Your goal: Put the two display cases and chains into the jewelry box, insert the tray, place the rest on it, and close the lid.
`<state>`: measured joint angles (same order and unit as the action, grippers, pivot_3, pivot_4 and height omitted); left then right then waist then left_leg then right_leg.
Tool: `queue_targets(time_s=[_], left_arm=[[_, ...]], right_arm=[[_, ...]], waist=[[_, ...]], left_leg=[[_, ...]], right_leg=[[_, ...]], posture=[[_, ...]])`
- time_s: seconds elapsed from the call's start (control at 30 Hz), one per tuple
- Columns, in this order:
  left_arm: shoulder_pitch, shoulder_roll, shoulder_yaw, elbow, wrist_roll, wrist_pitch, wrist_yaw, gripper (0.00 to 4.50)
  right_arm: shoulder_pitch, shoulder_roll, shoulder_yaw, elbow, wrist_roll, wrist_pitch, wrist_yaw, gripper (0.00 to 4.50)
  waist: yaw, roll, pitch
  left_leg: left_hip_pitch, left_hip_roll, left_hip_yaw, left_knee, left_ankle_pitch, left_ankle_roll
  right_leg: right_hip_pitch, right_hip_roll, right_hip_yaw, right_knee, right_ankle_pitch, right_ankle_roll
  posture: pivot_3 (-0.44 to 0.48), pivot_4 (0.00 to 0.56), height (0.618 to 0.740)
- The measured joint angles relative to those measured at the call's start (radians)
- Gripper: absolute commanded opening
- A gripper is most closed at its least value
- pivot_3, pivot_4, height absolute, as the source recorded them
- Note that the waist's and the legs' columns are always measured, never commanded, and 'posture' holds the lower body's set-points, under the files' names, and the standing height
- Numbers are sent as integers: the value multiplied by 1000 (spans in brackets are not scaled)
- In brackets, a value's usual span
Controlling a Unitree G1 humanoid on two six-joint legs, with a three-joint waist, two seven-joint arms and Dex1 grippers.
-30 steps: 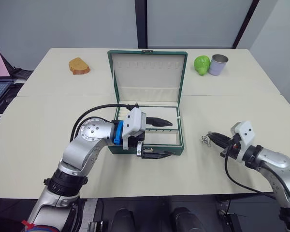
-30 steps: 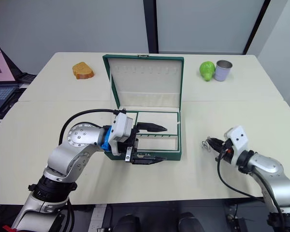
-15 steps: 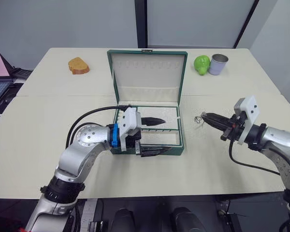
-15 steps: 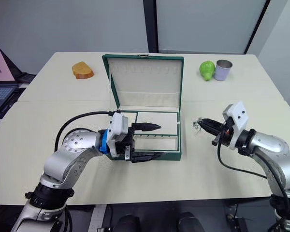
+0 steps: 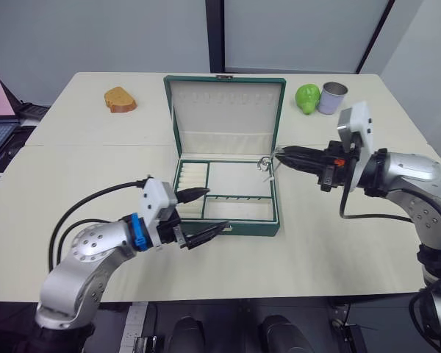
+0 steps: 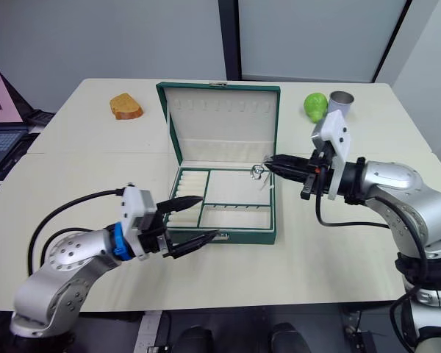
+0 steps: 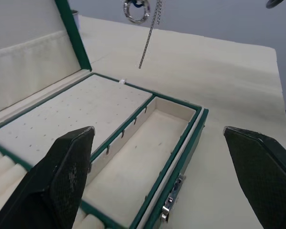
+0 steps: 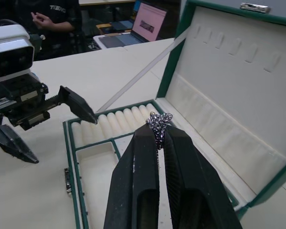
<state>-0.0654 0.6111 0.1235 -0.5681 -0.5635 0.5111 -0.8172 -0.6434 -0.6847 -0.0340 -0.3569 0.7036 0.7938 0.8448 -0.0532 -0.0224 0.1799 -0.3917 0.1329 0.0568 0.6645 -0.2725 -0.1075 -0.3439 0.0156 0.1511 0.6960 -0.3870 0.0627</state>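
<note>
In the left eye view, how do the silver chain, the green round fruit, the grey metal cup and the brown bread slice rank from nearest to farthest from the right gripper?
1. The silver chain, pinched at the tips of the right gripper.
2. The green round fruit, beyond the gripper on the table's far right.
3. The grey metal cup, just right of the fruit.
4. The brown bread slice, at the far left.

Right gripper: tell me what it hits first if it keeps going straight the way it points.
The right gripper, shut on a chain, points toward the robot's left across the open jewelry box. It would probably pass above the compartments; depth is unclear.
</note>
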Motion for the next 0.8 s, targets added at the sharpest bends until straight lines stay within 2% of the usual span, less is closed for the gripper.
queue_targets(time_s=[0.2, 0.37, 0.8], left_arm=[[134, 33, 119, -88, -67, 27, 33, 4500], [188, 51, 177, -114, -99, 27, 44, 4500], [186, 59, 190, -128, -118, 23, 67, 4500]], right_arm=[[-57, 50, 88, 68, -27, -37, 67, 5], [-56, 78, 152, 115, -75, -85, 113, 5], [25, 106, 262, 171, -222, -191, 160, 5]], waist=[[-5, 0, 0], [-3, 0, 0], [-4, 0, 0]], left_leg=[[0, 0, 0, -1, 0, 0], [0, 0, 1, -1, 0, 0], [0, 0, 1, -1, 0, 0]], right_leg=[[-1, 0, 0, 0, 0, 0], [-1, 0, 0, 0, 0, 0], [-2, 0, 0, 0, 0, 0]], posture=[[0, 150, 740], [0, 150, 740], [0, 150, 740]])
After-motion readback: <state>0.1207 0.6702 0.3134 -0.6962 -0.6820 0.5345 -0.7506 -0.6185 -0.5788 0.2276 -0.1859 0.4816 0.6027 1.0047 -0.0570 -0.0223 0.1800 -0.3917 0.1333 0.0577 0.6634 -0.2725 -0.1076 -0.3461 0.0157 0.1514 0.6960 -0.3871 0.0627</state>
